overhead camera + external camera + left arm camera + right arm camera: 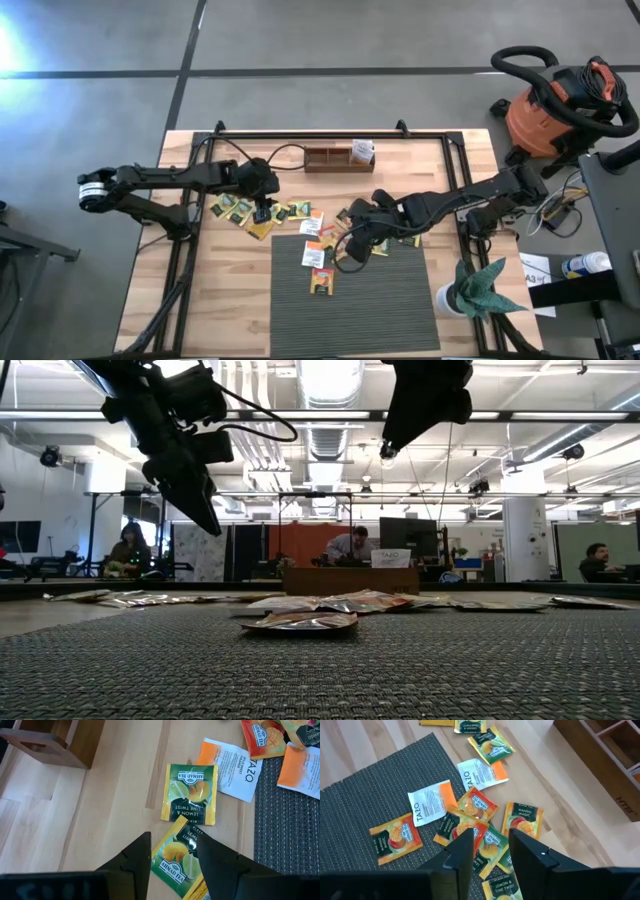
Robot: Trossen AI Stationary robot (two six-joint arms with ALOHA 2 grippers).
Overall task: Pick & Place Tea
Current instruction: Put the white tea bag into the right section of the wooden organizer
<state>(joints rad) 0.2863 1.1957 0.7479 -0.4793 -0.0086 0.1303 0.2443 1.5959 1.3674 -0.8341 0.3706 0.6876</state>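
Over the middle of the table, my right gripper (352, 250) hovers above a heap of tea sachets (470, 820), jaws parted and empty, nothing between them yet. My left gripper (262, 213) hangs over the yellow-green sachets (191, 794) on the bare wood, fingers partly open, a lemon-and-lime packet lying right under the gap. Neither side has a grip on anything. Tea is scattered everywhere: some on the wood, some on the grey mat (390, 300), orange ones near the mat's edge. Back at the far side, the wooden tray (335, 158) shows one white packet standing in its end compartment. By my reckoning we've barely begun, with nearly the whole pile left to move.
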